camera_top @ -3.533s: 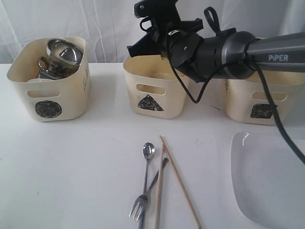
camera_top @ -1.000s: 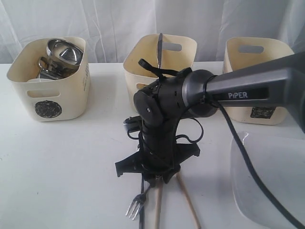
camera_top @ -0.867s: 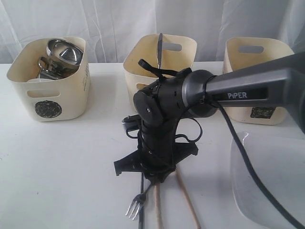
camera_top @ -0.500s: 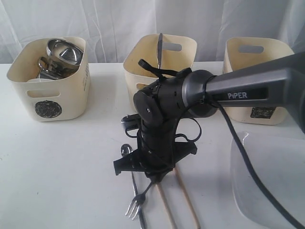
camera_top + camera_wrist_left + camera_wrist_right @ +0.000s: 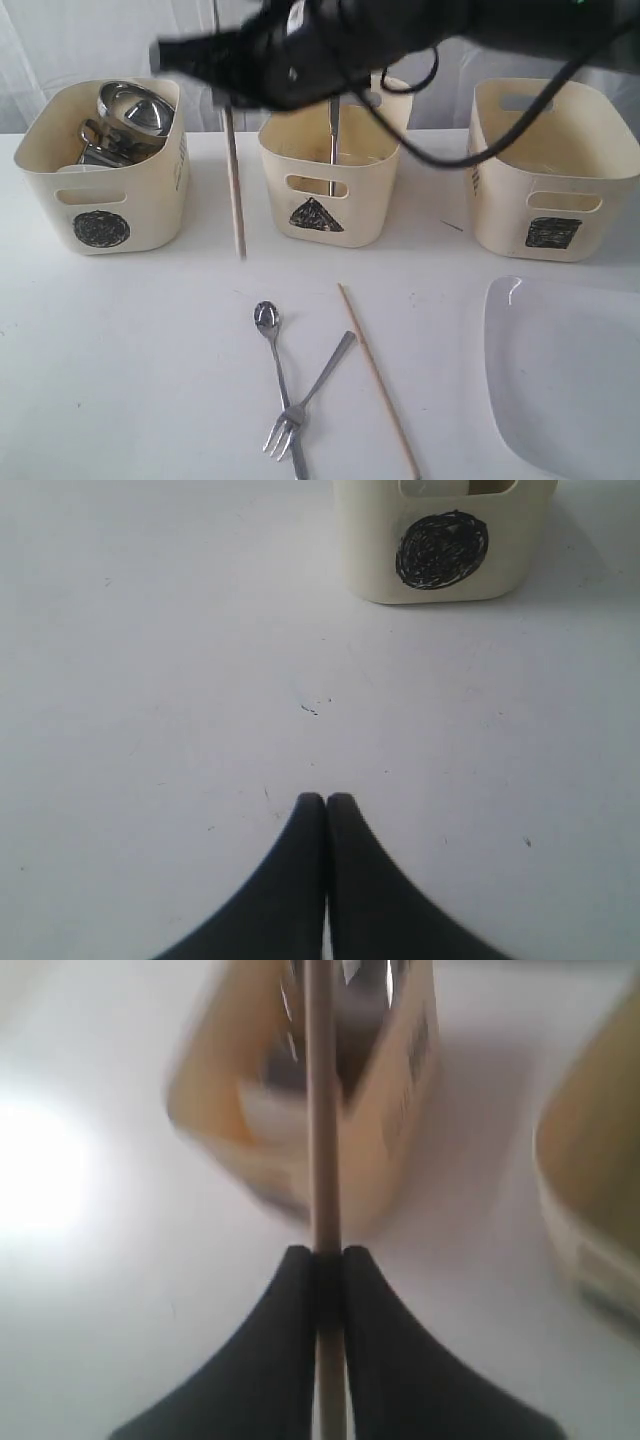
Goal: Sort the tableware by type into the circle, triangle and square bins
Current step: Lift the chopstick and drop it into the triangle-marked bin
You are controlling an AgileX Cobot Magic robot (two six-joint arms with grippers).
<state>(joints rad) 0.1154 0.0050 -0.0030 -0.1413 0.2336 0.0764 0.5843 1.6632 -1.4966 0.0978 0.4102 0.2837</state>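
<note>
Desk (image 5: 120, 340): white, with the work spread across it.

Right arm (image 5: 400, 30): smeared with blur across the far top of the exterior view, so we judge it is swinging fast. Risk: a fast swing on a one-point pinch lets the stick pivot or fly out.

Plate (image 5: 560, 380): near right, big, white and square, well apart from the action.

Bins along the far side:
- The circle bin (image 5: 150, 200) is on the left, holding the steel bowl (image 5: 135, 105) and mugs (image 5: 95, 145).
- The triangle bin (image 5: 370, 200) is in the centre.
- The square bin (image 5: 500, 215) is on the right; we see nothing in it.

Risk: the stick hangs low, with its tip down between the circle and triangle bins. If we carry it sideways at that height it hits the triangle bin's wall. That would knock the stick loose or shove the light bin. The circle bin is just as close, so an early release lands it wrong.

Right claw (image 5: 320, 1255): clenched on the chopstick (image 5: 235, 190), which is pinched between the two black tips.

Left claw (image 5: 325, 800): clenched, nothing in it, over bare desk near the circle bin.

Knife (image 5: 333, 130): standing upright in the triangle bin. Risk: it could deflect the drop.

Near centre on the desk, the fork (image 5: 325, 372) crosses the spoon (image 5: 265, 316) and touches it. The loose chopstick (image 5: 378, 380) lies just to their right.

The held chopstick is thin, straight, pale wood with a smooth look. It hangs nearly upright with a slight tilt and looks longer than the bin is deep, so we expect it to lean out over the rim. We can't tell whether its tip touches the desk.
</note>
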